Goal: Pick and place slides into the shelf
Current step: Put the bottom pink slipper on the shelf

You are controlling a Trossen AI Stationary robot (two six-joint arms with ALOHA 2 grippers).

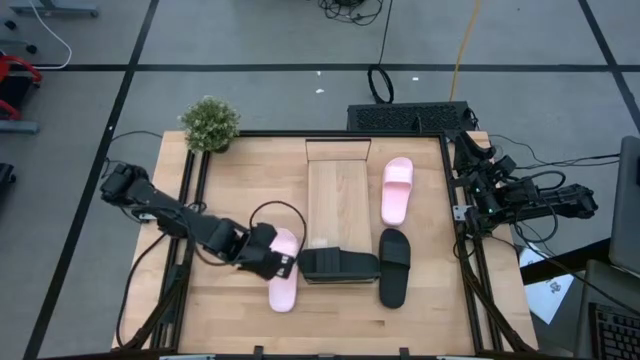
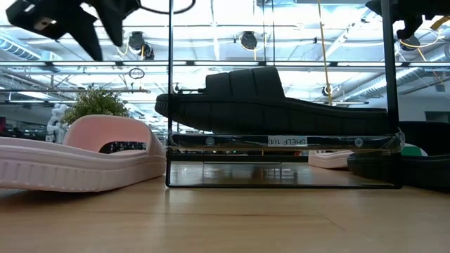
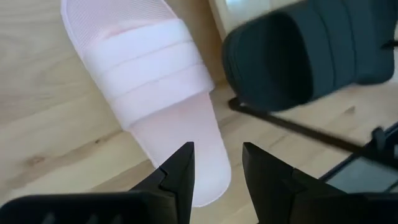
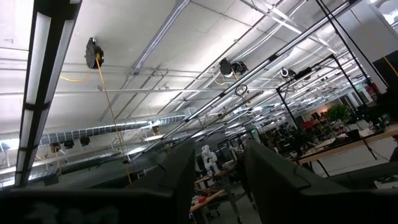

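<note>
Now our left gripper (image 3: 216,163) hovers released over pink slide (image 3: 155,81); black slide (image 1: 340,265) on shelf (image 1: 339,195) just beside.

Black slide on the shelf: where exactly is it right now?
In the high view the black slide lies crosswise on the shelf's near end, between a pink slide under the left gripper and the other black slide.

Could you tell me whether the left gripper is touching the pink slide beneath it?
Apart. In the left wrist view the left gripper is open and empty, and its fingers stand above the pink slide, which lies flat on the table beside the shelf.
</note>
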